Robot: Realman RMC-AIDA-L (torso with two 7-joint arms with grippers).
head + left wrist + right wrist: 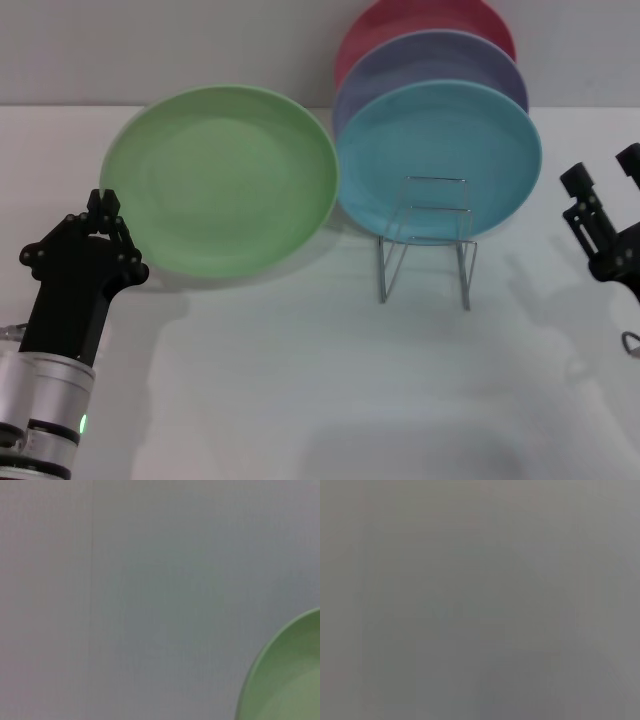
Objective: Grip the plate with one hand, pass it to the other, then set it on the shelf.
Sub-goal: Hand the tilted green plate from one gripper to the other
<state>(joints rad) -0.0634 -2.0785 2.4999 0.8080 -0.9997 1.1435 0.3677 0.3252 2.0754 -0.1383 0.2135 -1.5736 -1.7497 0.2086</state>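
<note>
The light green plate (pixel 220 178) is held up in front of the back wall at left of centre; its rim also shows in the left wrist view (pixel 287 675). My left gripper (pixel 105 205) is at the plate's lower left rim with its fingertips together, holding the plate by the rim. My right gripper (pixel 600 185) is open and empty at the far right, apart from everything. The silver wire shelf (pixel 428 240) stands on the table right of the green plate. The right wrist view shows only blank grey.
A teal-blue plate (pixel 440 160) leans just behind the wire shelf, with a lavender-purple plate (pixel 440 60) and a red plate (pixel 400 25) stacked behind it against the wall. The white table (pixel 300 380) stretches in front.
</note>
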